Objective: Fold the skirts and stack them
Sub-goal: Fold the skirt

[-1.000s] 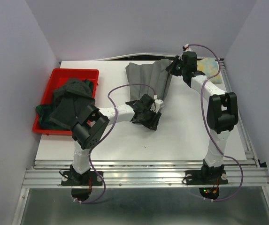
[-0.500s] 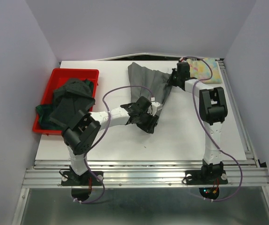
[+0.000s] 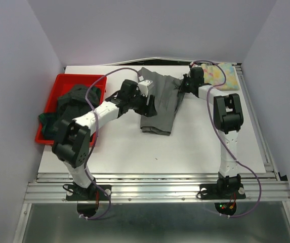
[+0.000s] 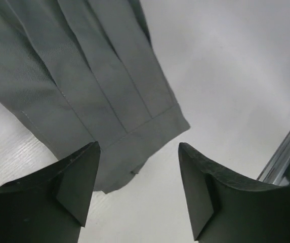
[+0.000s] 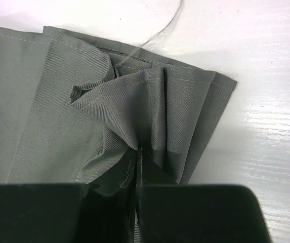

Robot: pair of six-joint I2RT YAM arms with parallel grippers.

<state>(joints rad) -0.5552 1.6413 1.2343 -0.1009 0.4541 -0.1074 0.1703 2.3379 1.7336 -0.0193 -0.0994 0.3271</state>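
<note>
left end effector [image 4: 137, 152]: jaws spread wide, nothing between them, hanging just over the hem of the grey pleated skirt [image 3: 160, 109].
right end effector [image 5: 136, 187]: pinched tight on a bunched corner of that skirt, far right end.
grey pleated skirt: lying on the worktop [image 3: 185, 147], centre back.
pastel floral skirt [image 3: 220, 76]: far right corner.
dark skirts [image 3: 76, 109]: heaped in the red bin [image 3: 79, 76], left.

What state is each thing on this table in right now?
grey pleated skirt: folded over, lying flat, one corner bunched.
right fingers: shut on that bunched corner.
left fingers: open, holding nothing, over the skirt's edge.
pastel floral skirt: lying apparently folded, far right.
dark skirts: heaped unfolded in the bin.
red bin: full, cloth spilling over its edge.
</note>
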